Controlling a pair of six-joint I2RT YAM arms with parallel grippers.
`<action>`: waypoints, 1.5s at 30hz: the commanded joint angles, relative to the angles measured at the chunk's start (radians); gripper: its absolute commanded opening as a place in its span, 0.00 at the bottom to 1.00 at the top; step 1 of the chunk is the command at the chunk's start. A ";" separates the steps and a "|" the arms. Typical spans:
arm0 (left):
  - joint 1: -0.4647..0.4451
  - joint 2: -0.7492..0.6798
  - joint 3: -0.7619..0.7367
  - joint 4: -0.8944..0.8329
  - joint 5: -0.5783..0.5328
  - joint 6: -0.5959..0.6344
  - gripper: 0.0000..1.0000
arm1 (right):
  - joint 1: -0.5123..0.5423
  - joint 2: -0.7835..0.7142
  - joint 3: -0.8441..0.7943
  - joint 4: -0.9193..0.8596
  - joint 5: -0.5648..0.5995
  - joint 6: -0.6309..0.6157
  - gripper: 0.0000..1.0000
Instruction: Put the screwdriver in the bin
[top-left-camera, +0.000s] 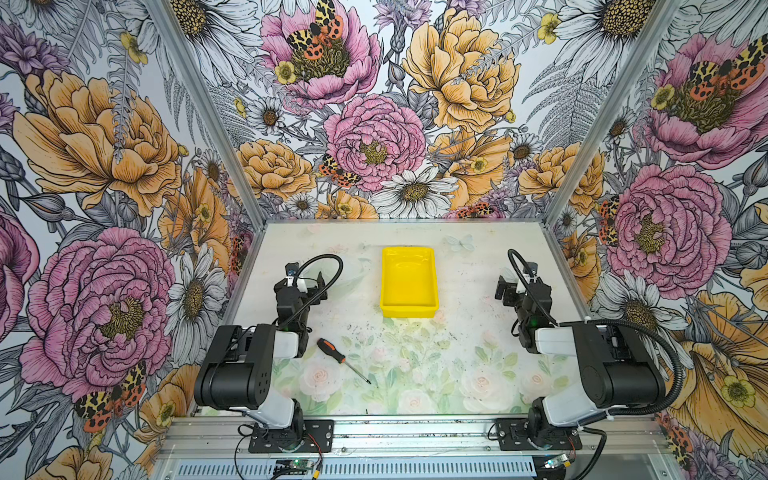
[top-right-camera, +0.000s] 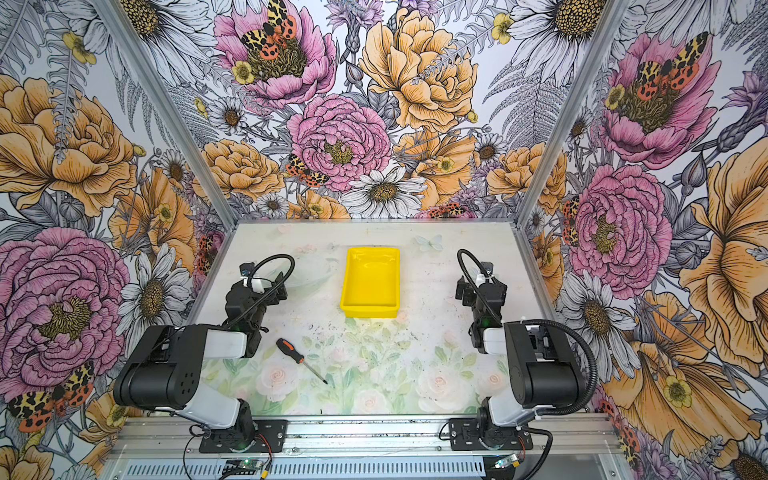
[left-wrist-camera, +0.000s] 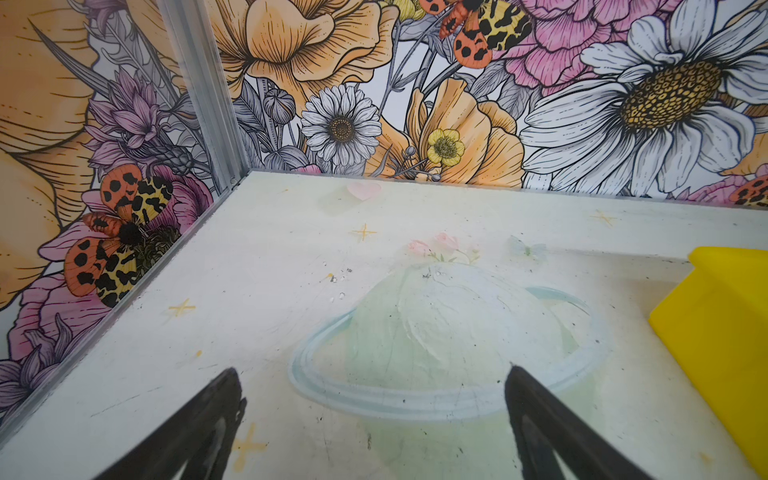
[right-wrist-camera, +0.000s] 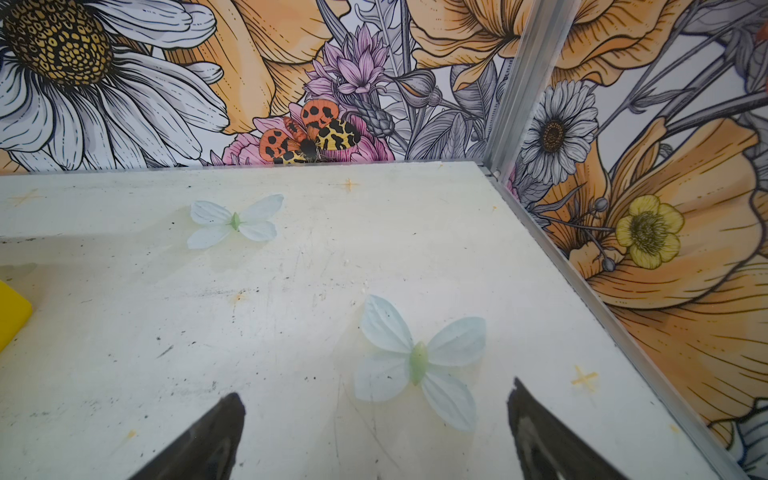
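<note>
Plainly the screwdriver (top-left-camera: 341, 360) lies slantwise behind the open left claw (left-wrist-camera: 372, 374), toward the surface's (top-left-camera: 461, 286) front edge; right claw (right-wrist-camera: 376, 395) open, farther.

3 walls (top-left-camera: 374, 124) papered with big pink, orange and white flowers enclose a pale, scuffed tabletop (top-left-camera: 457, 291); a printed ringed planet (left-wrist-camera: 436, 332) lies just ahead of the left gripper (left-wrist-camera: 372, 372); a printed butterfly (right-wrist-camera: 419, 361) just ahead of the right gripper (right-wrist-camera: 376, 390); aluminium corner posts (left-wrist-camera: 199, 83) rise beyond both.
</note>
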 joint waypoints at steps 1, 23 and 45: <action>0.009 0.008 0.008 0.004 0.030 0.008 0.99 | 0.001 0.000 -0.002 0.041 -0.007 0.008 1.00; 0.020 -0.016 0.010 -0.022 0.068 0.006 0.99 | -0.001 -0.027 0.023 -0.024 -0.023 0.005 0.99; 0.014 -0.331 0.168 -0.701 -0.105 -0.195 0.99 | 0.139 -0.386 0.129 -0.587 -0.125 -0.040 0.99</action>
